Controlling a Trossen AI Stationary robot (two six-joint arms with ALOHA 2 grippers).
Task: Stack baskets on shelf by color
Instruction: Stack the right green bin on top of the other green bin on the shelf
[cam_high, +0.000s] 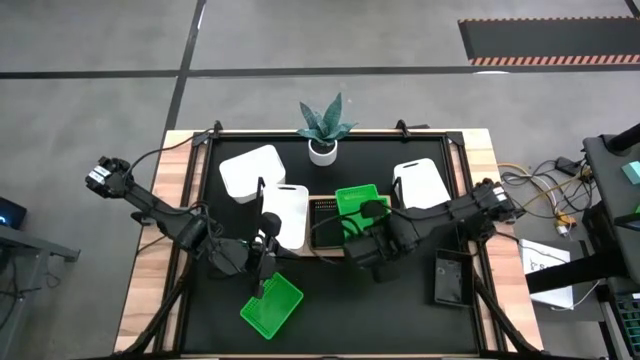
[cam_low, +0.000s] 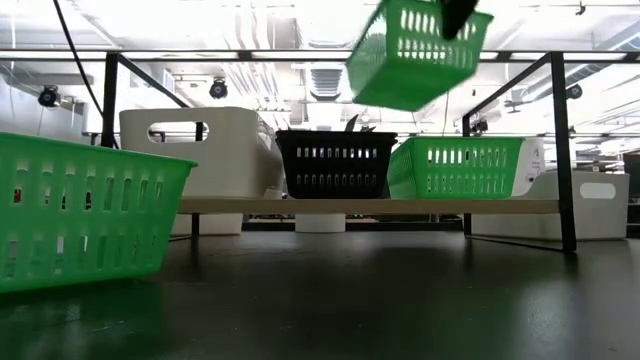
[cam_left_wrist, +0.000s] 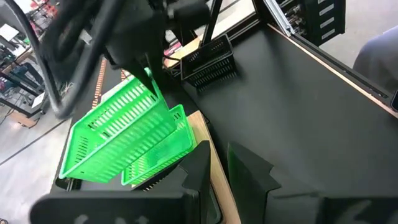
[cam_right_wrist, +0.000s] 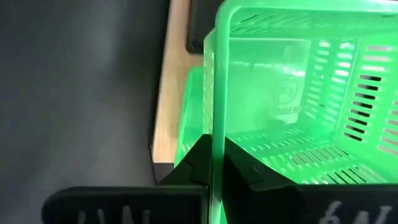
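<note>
My right gripper is shut on a bright green basket and holds it in the air over the shelf. The held basket also shows in the low view. Beneath it a second green basket rests by its bottom on the shelf, beside a black basket and a white basket. A third green basket stands on the mat near the front edge. My left gripper is open and empty, near the front of the white basket on the shelf. My right gripper pinches the rim of one wall of the green basket, one finger outside the wall and one inside the basket. The fingers come from above. The basket is lifted clear and hangs tilted over the green basket on the shelf.
Two more white baskets stand on the black mat behind the shelf, with a potted plant between them at the far edge. A black basket lies at the mat's front right. A metal frame rims the table.
</note>
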